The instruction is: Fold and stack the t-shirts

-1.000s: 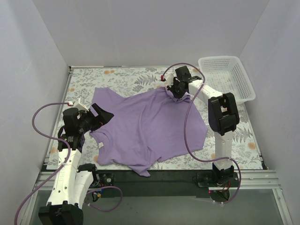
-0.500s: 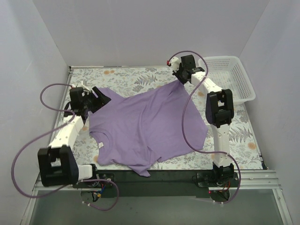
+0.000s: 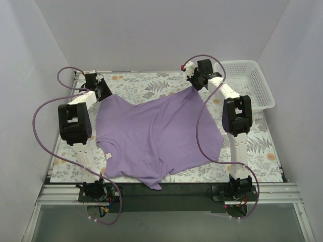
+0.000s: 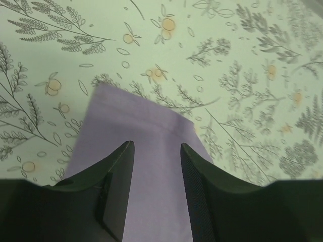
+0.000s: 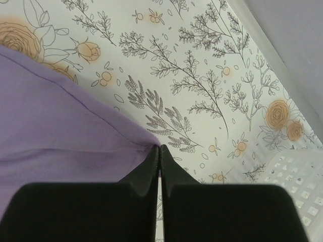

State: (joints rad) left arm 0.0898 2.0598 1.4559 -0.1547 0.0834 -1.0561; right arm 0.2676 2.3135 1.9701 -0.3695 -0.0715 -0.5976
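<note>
The lavender t-shirt [image 3: 156, 131] lies spread on the floral table [image 3: 136, 83], its white neck tag [image 3: 107, 156] near the left front. My left gripper [image 3: 103, 93] is at the shirt's far-left corner. In the left wrist view it [image 4: 156, 146] is open, with its jaws standing either side of a flap of the purple cloth [image 4: 136, 116]. My right gripper [image 3: 195, 85] is at the shirt's far-right corner. In the right wrist view it [image 5: 159, 147] is shut on the tip of that purple corner [image 5: 60, 126].
A white lattice basket [image 3: 242, 83] stands at the far right of the table and shows at the right wrist view's lower right [image 5: 298, 181]. White walls close in the table on three sides. One tip of the shirt's front hem pokes over the near edge [image 3: 154, 184].
My left arm has swung from the near left up to the shirt's far-left corner, its jaws narrowing. My right gripper has drawn its corner farther back and now holds it there.
</note>
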